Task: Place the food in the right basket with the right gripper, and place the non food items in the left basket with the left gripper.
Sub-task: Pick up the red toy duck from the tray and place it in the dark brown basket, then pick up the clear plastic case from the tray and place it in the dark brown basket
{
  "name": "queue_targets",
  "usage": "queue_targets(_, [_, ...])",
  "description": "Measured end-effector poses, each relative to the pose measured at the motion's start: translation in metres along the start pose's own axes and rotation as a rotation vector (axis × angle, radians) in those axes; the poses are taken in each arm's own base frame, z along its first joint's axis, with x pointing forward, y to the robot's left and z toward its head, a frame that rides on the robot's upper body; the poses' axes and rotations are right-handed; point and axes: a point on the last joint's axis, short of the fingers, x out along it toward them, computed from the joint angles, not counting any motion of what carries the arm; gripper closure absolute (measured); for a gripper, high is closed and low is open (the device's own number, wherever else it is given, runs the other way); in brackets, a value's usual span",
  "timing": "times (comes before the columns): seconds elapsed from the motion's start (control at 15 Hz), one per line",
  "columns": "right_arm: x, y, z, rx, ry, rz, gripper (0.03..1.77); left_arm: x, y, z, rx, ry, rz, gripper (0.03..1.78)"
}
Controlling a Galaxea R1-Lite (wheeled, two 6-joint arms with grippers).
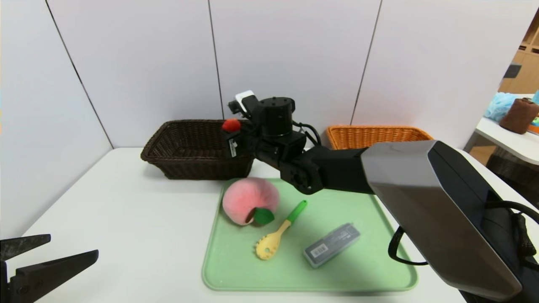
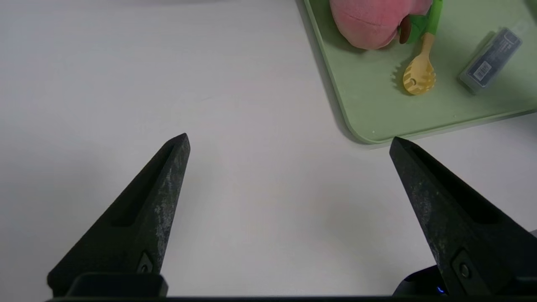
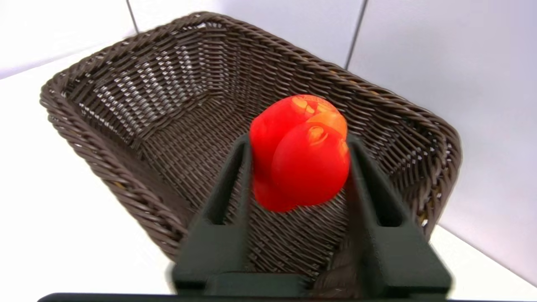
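Reaching over the dark basket (image 1: pixel 196 147), the right gripper (image 3: pixel 298 144) has the red duck (image 3: pixel 301 153) between its fingers (image 3: pixel 226 188); whether they clamp the toy or have slackened cannot be told. The duck hangs above the basket's interior, near its right end. Orange basket (image 1: pixel 374 136): behind the right arm, against the wall. Green tray (image 1: pixel 236 269): at the table's centre, nearer than both baskets. On the tray: peach (image 1: pixel 249 200) at the far left corner, pasta spoon (image 1: pixel 278 232) just beside it, grey case (image 1: pixel 332 245) to the right of the spoon, apart from it. Left gripper (image 2: pixel 289 144): spread wide, holding nothing, over bare table (image 2: pixel 235 105) left of the tray.
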Motion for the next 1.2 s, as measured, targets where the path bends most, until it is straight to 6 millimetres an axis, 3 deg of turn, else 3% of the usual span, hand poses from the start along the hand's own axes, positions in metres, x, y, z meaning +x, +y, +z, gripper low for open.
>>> queue_targets(0.33, [-0.001,-0.001,0.002,-0.004,-0.003,-0.005,0.59,0.001,0.000,0.003,0.003,-0.017,-0.003,0.12])
queue_targets(0.67, [-0.012,-0.003,0.022,-0.004,0.002,-0.008,0.36,0.001,0.000,0.002,0.003,-0.017,-0.003,0.12])
queue_targets(0.93, [-0.044,-0.006,0.064,0.035,0.043,-0.024,0.25,0.001,0.000,0.001,0.003,-0.018,-0.004,0.12])
queue_targets(1.2, [-0.099,-0.008,0.108,0.165,0.187,-0.026,0.18,-0.001,0.000,0.001,0.005,-0.028,-0.006,0.12])
